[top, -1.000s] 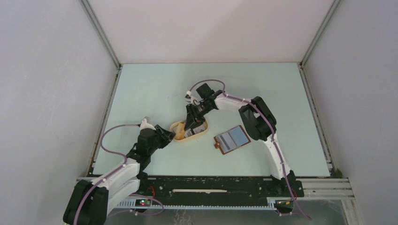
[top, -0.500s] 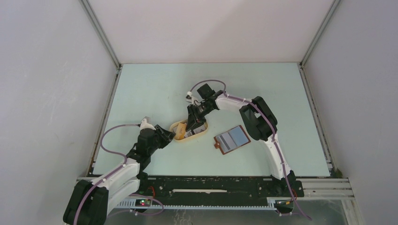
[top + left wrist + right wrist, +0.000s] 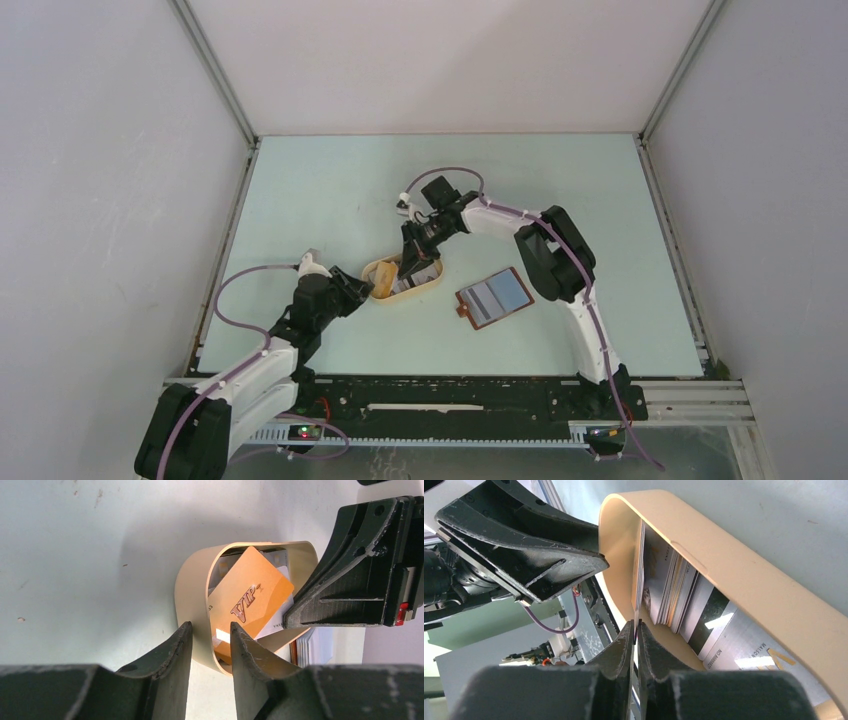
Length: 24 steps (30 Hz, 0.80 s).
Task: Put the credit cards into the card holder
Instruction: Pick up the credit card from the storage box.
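Top view – surface: you see a pale green surface with both arms reaching to its middle.
Top view – tray: an oval cream tray lies between the two arms.
Top view – wallet: your reddish-brown wallet lies open and flat with its grey pockets up. It is just right of the tray and not touching it.
Top view – left pincer: the left pincer sits at the tray's left end.
Top view – right pincer: the right pincer points down into the tray from the far side.
Left wrist view – left pincer: its jaws are narrow and clamp the tray's curved end wall, one finger outside and one inside.
Left wrist view – orange card: an orange card marked VIP leans tilted in the tray, over paler cards.
Right wrist view – right pincer: its jaws are almost closed and pinch an edge-on card standing at the tray's end. You cannot tell that card's colour here.
Right wrist view – cards: the other cards stand stacked on edge just beside it, all inside the tray.
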### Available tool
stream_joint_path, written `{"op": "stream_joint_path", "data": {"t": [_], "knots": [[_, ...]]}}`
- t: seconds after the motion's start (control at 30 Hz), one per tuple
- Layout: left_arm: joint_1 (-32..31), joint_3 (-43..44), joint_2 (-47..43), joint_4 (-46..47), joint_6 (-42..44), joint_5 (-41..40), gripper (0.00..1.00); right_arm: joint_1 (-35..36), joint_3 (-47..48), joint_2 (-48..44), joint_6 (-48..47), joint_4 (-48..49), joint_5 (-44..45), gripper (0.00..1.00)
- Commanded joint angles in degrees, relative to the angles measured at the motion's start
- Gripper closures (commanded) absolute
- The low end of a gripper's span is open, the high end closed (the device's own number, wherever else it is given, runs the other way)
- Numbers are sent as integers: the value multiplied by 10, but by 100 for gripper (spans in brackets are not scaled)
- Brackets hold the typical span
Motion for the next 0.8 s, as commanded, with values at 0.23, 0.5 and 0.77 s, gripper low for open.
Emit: {"op": "stream_joint_path", "data": {"t": [0.23,0.5,0.77], "knots": [[4,7,-28,10,8,10,62,-20,-19,-56,-15,0,2,99],[4,12,-66,-2,10,17,49,-45,-39,-99,-35,-12,42,100],[4,13,-116,5,12,40,29,-74,-57,-148,-69,-21,33,100]]}}
